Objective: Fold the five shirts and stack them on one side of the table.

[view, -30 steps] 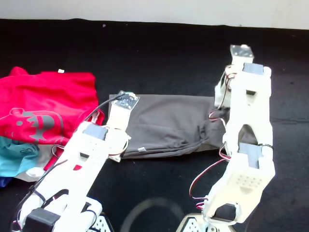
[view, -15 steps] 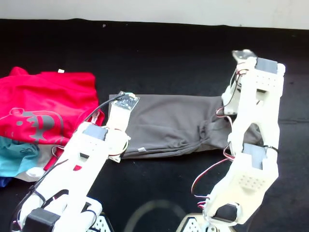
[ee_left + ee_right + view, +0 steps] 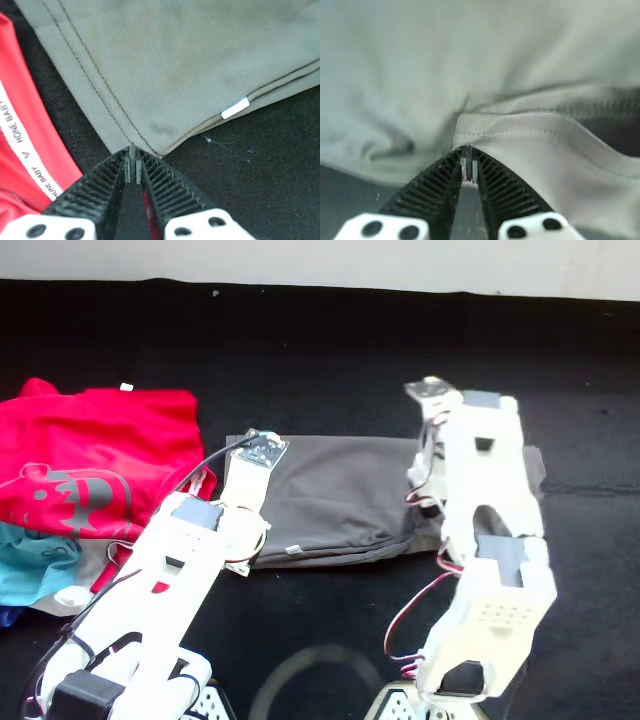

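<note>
From the high view, we see the grey shirt (image 3: pixel 340 500) lying flat near the middle of the surface (image 3: pixel 300 340), folded into a long strip. The red shirt (image 3: pixel 100 455) sits in a loose heap by the left edge, on top of a blue shirt (image 3: pixel 30 565). The left arm (image 3: pixel 190 540) is at the grey shirt's left end and the right arm (image 3: pixel 485 490) is over its right end. The grey shirt and the red heap lie just beside each other, so we think the grey one could bump the heap and drag it if the arms pull that way. In the left wrist view, the left tool (image 3: pixel 134 167) has its two sides pressed together on the very corner of the grey shirt, not far from a little white tag (image 3: pixel 235 107). That is only a tiny bit of cloth, so we think it could slip out when the arm lifts, and then the fold would flop open. The red shirt lies right beside this tool, so it could get caught too. In the right wrist view, the right tool (image 3: pixel 468 170) is pinched tight on a bunched fold of the grey shirt. The cloth is wrinkled there, so we think the tool may hold only one layer, and the fold could come out crooked or lumpy.
</note>
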Motion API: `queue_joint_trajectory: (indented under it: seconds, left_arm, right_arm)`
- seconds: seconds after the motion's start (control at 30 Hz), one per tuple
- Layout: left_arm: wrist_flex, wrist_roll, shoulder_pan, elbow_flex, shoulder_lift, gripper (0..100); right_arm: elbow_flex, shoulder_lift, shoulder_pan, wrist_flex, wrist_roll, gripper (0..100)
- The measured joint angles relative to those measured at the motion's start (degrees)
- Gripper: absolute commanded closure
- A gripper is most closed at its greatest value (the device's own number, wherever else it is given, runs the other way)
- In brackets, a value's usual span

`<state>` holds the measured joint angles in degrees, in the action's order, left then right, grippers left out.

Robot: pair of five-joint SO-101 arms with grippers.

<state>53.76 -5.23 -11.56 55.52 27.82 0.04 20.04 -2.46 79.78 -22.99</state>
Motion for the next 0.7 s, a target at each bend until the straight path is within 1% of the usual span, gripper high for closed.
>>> queue_joint_trajectory:
  seconds: [0.17, 0.23, 0.33, 0.53, 0.63, 0.7]
  left_arm:
    - [-0.2, 0.0, 0.0, 0.0, 0.0, 99]
    - [-0.2, 0.0, 0.0, 0.0, 0.0, 99]
    - [-0.2, 0.0, 0.0, 0.0, 0.0, 99]
    - [-0.2, 0.0, 3.3, 0.0, 0.0, 99]
    - [-0.2, 0.0, 5.1, 0.0, 0.0, 99]
    - [-0.2, 0.0, 5.8, 0.0, 0.0, 99]
  right_arm:
    - [0.4, 0.0, -0.4, -5.0, 0.0, 99.2]
    - [0.7, 0.0, -0.4, -5.0, 0.0, 99.2]
    - [0.7, -1.0, -0.3, -2.3, 0.2, 99.2]
    - [0.7, -13.1, 0.4, 1.1, 1.6, 99.2]
    - [3.9, -18.3, 2.4, 1.1, 1.6, 99.2]
    - [6.7, -19.4, 5.0, 1.1, 1.6, 99.2]
